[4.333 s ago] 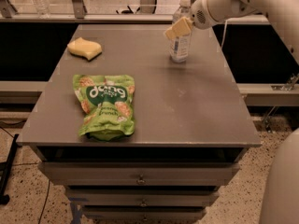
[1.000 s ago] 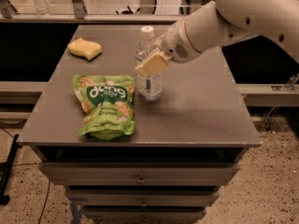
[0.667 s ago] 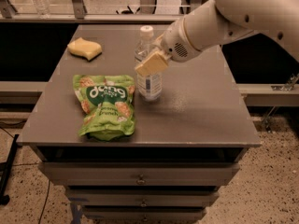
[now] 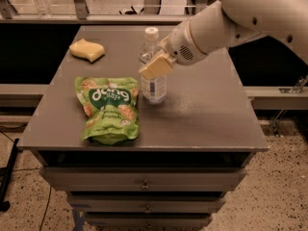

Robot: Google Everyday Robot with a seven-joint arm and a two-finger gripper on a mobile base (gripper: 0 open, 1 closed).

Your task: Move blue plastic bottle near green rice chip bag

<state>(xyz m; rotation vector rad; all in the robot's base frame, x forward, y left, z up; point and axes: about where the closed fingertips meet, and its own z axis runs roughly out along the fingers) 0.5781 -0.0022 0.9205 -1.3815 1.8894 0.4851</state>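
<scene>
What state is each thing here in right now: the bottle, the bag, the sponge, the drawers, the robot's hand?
blue plastic bottle: upright on the table, cap on, just right of the bag.
green rice chip bag: lying flat, printed side up.
sponge: lying at the far left, apart from the rest.
drawers: closed.
gripper: at the bottle's upper half; grip unclear.

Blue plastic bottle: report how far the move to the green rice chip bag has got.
Done: the blue plastic bottle stands upright on the table, close beside the green rice chip bag. In hand: the gripper is opening beside its upper body. Left, by the look of it: withdraw.
</scene>
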